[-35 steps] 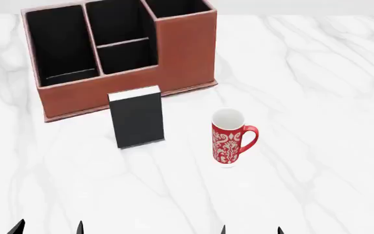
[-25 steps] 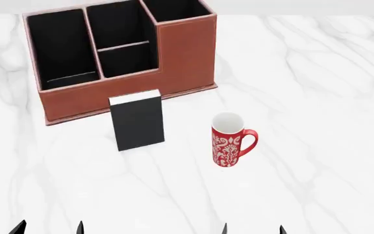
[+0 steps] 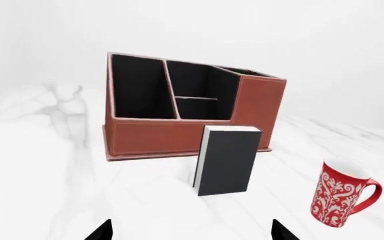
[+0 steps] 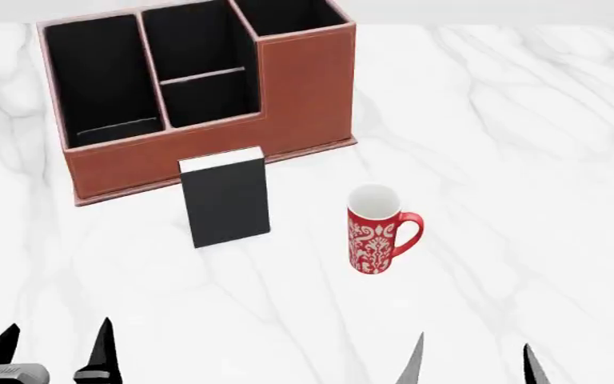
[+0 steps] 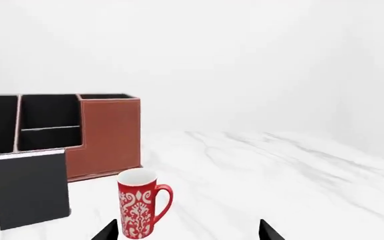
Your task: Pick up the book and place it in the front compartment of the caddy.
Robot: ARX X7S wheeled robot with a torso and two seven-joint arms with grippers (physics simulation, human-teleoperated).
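The book [image 4: 226,200] stands upright on the white marble table [image 4: 520,144], just in front of the caddy [image 4: 307,88] and close to its low front wall, though whether the two touch is hard to tell from the head view. Its black cover faces the robot, with the white page edges along the top. In the left wrist view the book [image 3: 227,160] shows the same way, with the caddy [image 3: 259,107] behind it.

The front compartment [image 4: 209,96] is the small black pocket in the caddy's middle section, behind the lowered wall and ahead of a thin pale divider. A wide section lies on the caddy's left and a tall square section on its right.

A red mug [image 4: 376,230] with a white pattern stands upright to the right of the book, apart from it, handle pointing right.

The left gripper [image 4: 53,348] and right gripper [image 4: 472,360] sit low at the near edge of the table, well away from the book. Both have their fingers spread and hold nothing.
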